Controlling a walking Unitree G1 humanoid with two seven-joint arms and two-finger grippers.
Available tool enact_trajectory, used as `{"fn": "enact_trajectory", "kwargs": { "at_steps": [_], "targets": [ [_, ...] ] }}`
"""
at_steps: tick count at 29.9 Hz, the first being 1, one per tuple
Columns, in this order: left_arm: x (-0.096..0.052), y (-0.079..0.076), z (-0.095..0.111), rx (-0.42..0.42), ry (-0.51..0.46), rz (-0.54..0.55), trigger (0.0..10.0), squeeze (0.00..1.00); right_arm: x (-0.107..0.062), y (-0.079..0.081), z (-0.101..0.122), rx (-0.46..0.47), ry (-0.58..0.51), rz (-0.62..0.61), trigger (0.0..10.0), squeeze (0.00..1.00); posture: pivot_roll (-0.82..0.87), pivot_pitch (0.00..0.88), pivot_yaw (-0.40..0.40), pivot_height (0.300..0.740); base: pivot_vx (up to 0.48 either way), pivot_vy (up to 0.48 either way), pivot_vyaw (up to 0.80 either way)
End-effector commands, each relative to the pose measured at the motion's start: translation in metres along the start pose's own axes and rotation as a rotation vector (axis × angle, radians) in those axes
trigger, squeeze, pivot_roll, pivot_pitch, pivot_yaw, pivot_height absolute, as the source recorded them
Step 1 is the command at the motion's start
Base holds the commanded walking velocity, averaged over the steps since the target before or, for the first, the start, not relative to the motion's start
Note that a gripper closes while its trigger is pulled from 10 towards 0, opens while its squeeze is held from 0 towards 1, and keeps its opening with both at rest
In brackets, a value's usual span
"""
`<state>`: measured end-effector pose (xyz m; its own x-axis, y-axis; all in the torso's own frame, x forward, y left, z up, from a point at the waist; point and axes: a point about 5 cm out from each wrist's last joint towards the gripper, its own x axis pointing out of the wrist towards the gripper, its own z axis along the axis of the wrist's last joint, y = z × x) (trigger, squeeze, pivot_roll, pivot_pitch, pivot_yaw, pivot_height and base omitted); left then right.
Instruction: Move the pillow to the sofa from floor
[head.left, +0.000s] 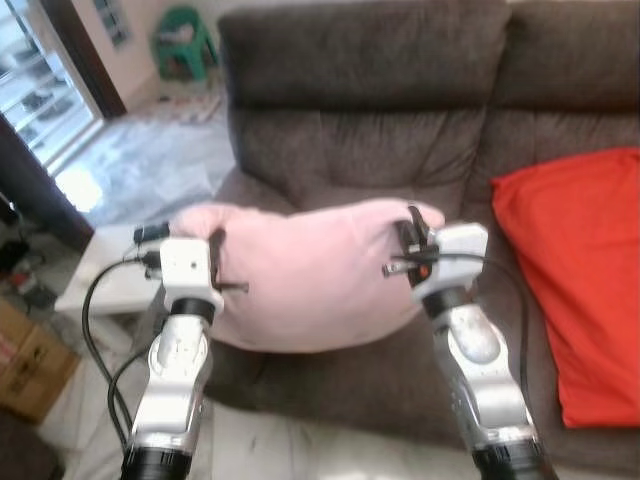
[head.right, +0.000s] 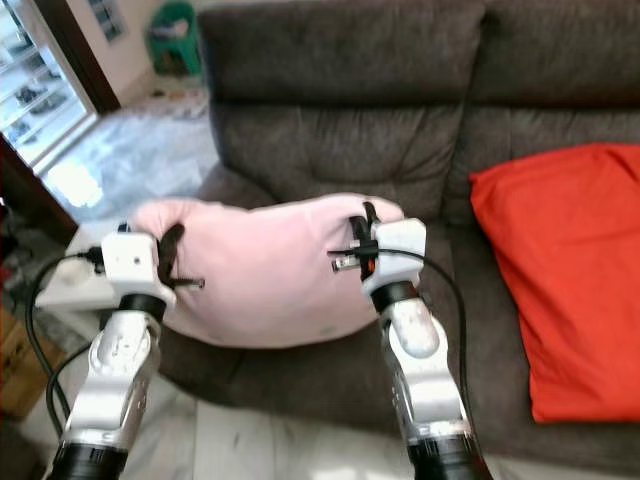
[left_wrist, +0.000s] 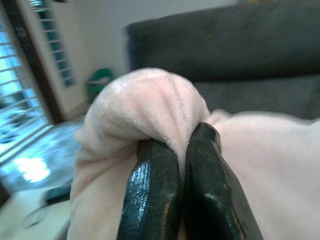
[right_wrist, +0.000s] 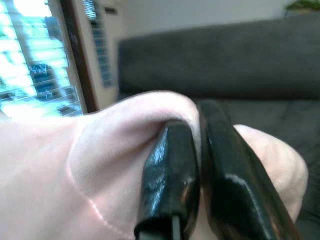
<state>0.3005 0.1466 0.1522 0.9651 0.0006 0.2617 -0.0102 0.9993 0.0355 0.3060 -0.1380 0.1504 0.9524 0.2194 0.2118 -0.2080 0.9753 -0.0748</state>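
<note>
We hold the pink pillow (head.left: 310, 275) off the floor, slung between our two hands over the front of the dark sofa (head.left: 370, 130): the left hand (head.left: 218, 262) is clamped on its left corner, the right hand (head.left: 415, 240) on its right corner. The lift looks done; what remains, we judge, is lowering it onto the seat beside the red cushion (head.left: 575, 270) and letting go.

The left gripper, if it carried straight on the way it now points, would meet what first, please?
Past the pink pillow it pinches, the left gripper would probably meet the sofa backrest; depth is unclear.
</note>
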Motion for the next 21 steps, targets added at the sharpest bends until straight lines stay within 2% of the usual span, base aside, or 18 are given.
{"fn": "enact_trajectory", "kwargs": {
  "at_steps": [1, 7, 17, 21],
  "targets": [
    [0.003, 0.0, 0.009, 0.018, -0.046, -0.014, 10.0, 0.0, 0.008, 0.008, 0.022, 0.014, -0.106, 0.026, 10.0, 0.0, -0.06, 0.019, 0.077, 0.74, 0.368, 0.0, 0.0],
    [0.004, 0.0, 0.01, 0.019, -0.048, -0.01, 10.0, 0.0, 0.009, 0.007, 0.023, 0.013, -0.104, 0.033, 10.0, 0.0, -0.06, 0.024, 0.076, 0.74, 0.37, 0.0, 0.0],
    [0.005, 0.002, 0.01, 0.019, -0.049, -0.006, 10.0, 0.0, 0.012, -0.006, 0.024, -0.04, -0.071, 0.054, 10.0, 0.0, -0.07, 0.03, 0.076, 0.74, 0.363, 0.0, 0.0],
    [0.003, 0.001, 0.006, 0.02, -0.033, -0.024, 10.0, 0.0, 0.012, -0.006, 0.021, -0.052, -0.056, 0.081, 10.0, 0.0, -0.07, 0.032, 0.074, 0.74, 0.062, 0.0, 0.0]
  ]
}}
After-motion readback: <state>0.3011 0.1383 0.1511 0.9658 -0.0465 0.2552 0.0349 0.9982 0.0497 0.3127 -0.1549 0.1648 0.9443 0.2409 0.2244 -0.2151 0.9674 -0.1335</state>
